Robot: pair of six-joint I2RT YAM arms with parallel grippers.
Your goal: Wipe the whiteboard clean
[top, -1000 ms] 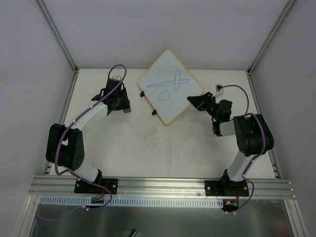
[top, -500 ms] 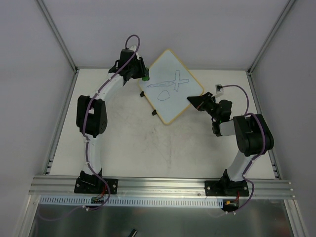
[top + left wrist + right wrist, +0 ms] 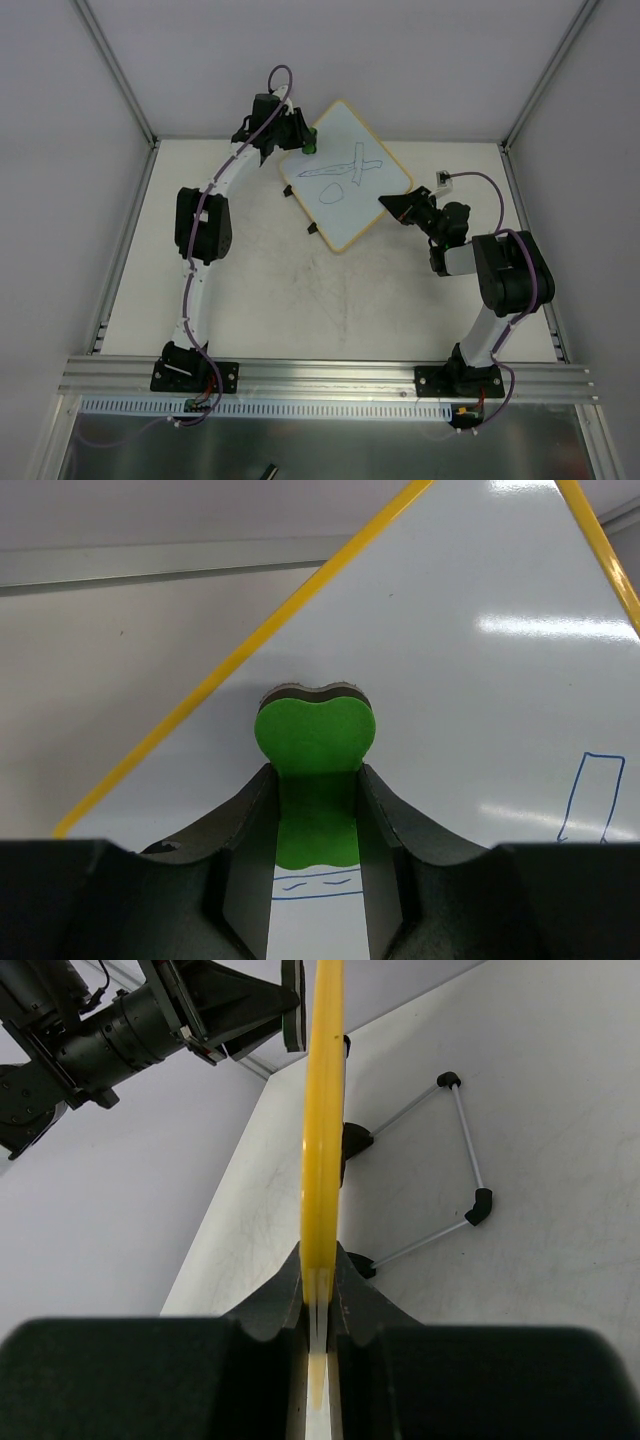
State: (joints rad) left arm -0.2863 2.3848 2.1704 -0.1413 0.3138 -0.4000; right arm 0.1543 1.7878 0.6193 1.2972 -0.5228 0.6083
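The whiteboard (image 3: pixel 345 175) is white with a yellow frame and dark pen scribbles, tilted up at the back middle of the table. My right gripper (image 3: pixel 392 205) is shut on its right edge; in the right wrist view the yellow frame (image 3: pixel 322 1140) runs edge-on between the jaws. My left gripper (image 3: pixel 303 140) is shut on the green eraser (image 3: pixel 310 141) at the board's upper-left edge. In the left wrist view the eraser (image 3: pixel 315 780) sits over the white surface (image 3: pixel 470 680) beside blue pen lines (image 3: pixel 590 795).
The board's wire stand with black clips (image 3: pixel 455 1160) rests on the table behind it. White enclosure walls and metal posts (image 3: pixel 115 75) close in the back and sides. A small white piece at the right back is part of my right arm's wrist camera.
My left arm has swung up and right from the table's left side, carrying the green eraser to the board's upper-left edge. The right arm and board have not moved.
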